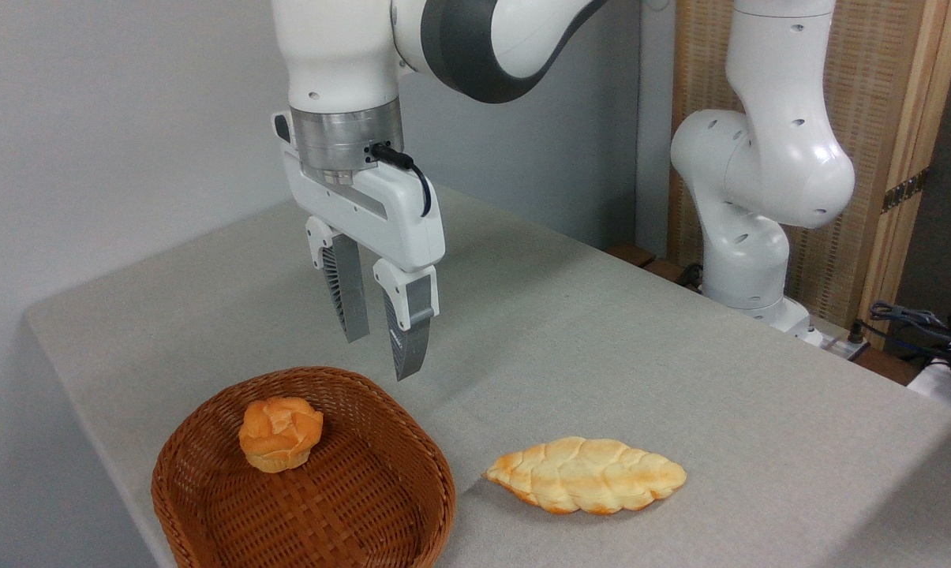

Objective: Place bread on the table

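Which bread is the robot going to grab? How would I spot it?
Find the brown wicker basket at the table's front left. Inside sits the bread, a small, round, lumpy orange bun. The other loaf is long, pale, braided and lies outside.

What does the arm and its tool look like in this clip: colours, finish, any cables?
The arm is glossy white with rounded casings, small dark holes and a dark grey joint band. A brushed metal ring sits above the white tool, with a black cable plugged in there. The fingers are grey, ribbed and tapered.
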